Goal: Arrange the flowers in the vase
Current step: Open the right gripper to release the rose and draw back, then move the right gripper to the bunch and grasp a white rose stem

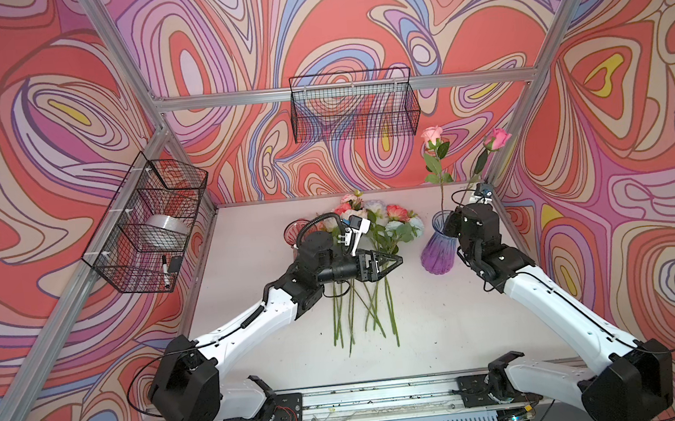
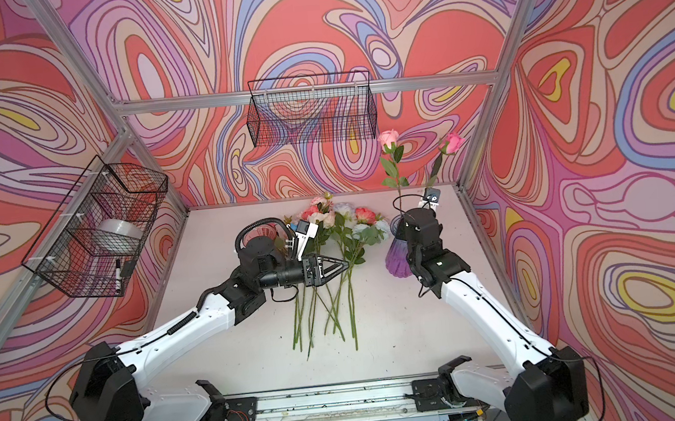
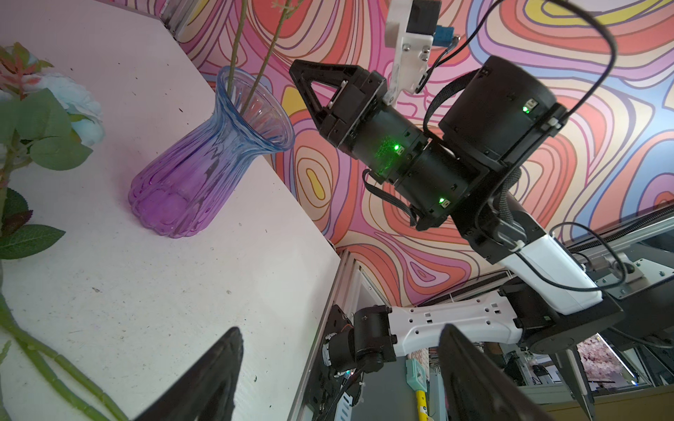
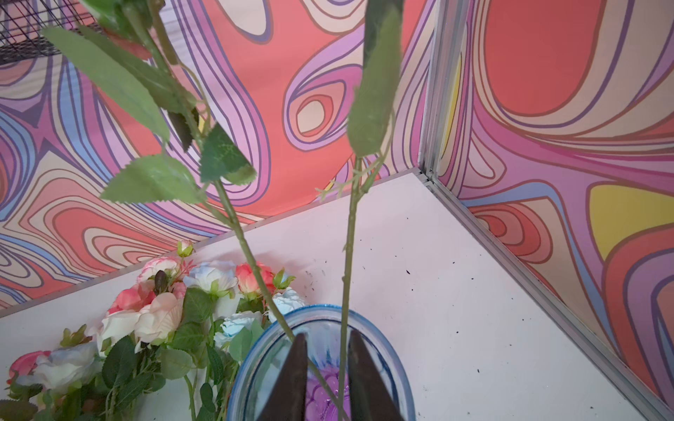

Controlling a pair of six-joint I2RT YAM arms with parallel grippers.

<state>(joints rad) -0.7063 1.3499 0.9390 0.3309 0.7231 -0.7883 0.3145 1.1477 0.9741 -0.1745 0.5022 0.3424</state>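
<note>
Purple vase [image 1: 435, 253] stands close to right edge of table [image 1: 442, 327].

- Black wire basket [image 1: 354, 106] hung from the rear bar of the aluminium frame [image 1: 234, 98].
- A second wire basket [image 1: 145, 224], on the left wall, was divided into compartments. The middle one held a roll of clear tape [image 1: 165, 235] and the nearest one a black marker [image 1: 164, 270].
- Walls [image 1: 48, 120] bore swirls of coral, lilac, blue and yellow.
- The worktop [image 1: 463, 334] was pale and flecked with dark specks.
</note>
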